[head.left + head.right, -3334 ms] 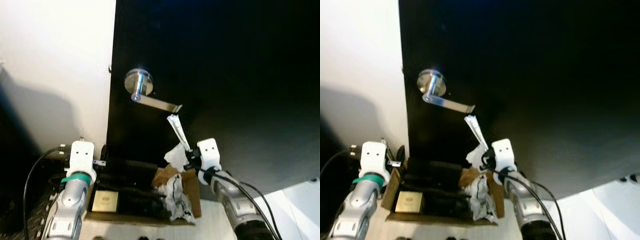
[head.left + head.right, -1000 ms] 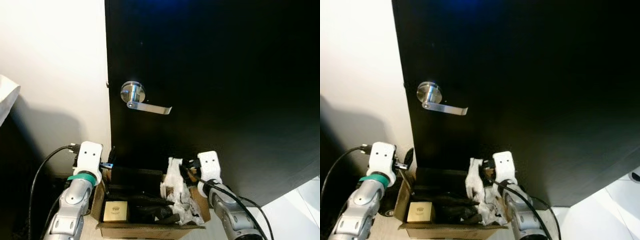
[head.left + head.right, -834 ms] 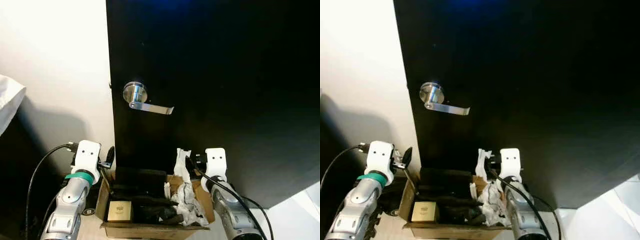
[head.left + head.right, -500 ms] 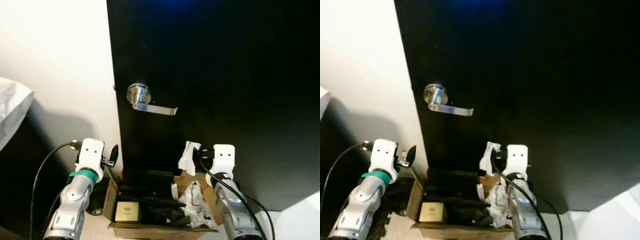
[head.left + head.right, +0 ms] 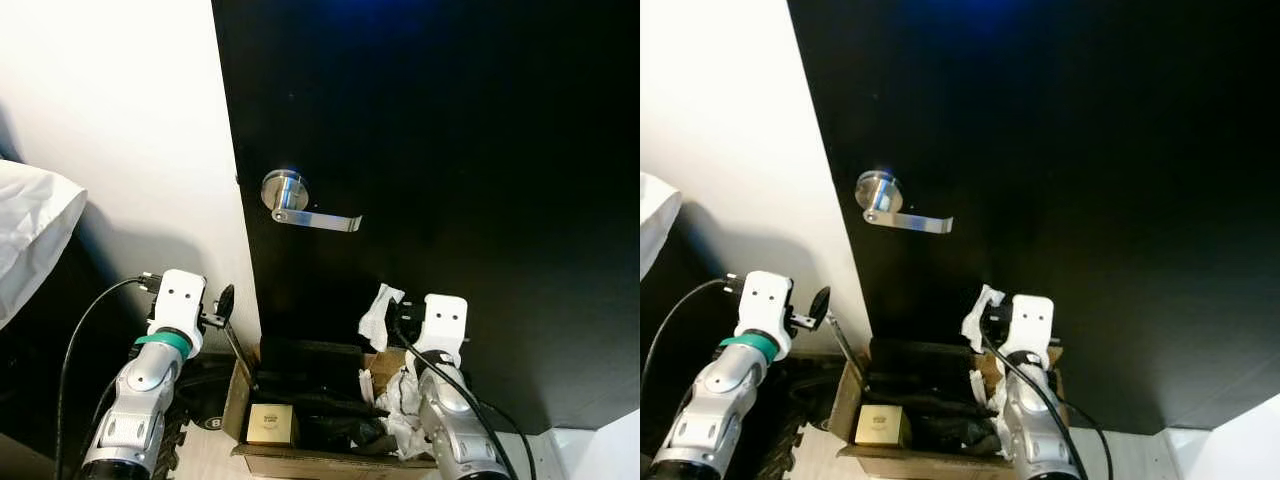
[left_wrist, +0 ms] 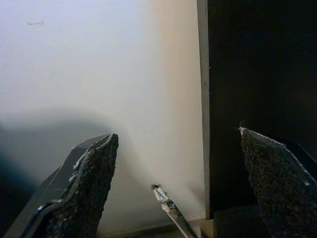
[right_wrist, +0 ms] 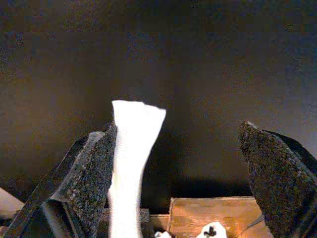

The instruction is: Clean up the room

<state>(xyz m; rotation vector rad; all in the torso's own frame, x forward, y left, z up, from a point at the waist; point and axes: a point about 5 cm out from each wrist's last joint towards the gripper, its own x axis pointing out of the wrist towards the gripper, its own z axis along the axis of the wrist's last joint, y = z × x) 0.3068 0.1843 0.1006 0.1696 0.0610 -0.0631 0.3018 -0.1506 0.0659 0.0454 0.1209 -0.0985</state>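
Robot faces a black door (image 5: 450,150) with a silver lever handle (image 5: 300,205); a cardboard box (image 5: 300,440) of trash sits on the floor at the door's foot. View has shifted since 3.3 s ago (camera moved: door edge and handle sit further right and a white pillow (image 5: 30,235) has come in at left). The real change: right gripper (image 7: 178,173) has turned but still hovers over the box's right end. Its fingers are spread wide, yet a strip of white tissue (image 7: 130,158) still clings to one finger (image 7: 84,173), so the drop looks unfinished. More crumpled tissue (image 5: 405,405) lies in the box's right part, a small tan box (image 5: 270,425) at its front left, dark items between. Left gripper (image 6: 178,173) is also open, empty, raised by the box's left edge beside the white wall (image 5: 120,120). Likely next: shake the tissue off into the box; risk is it falling outside.
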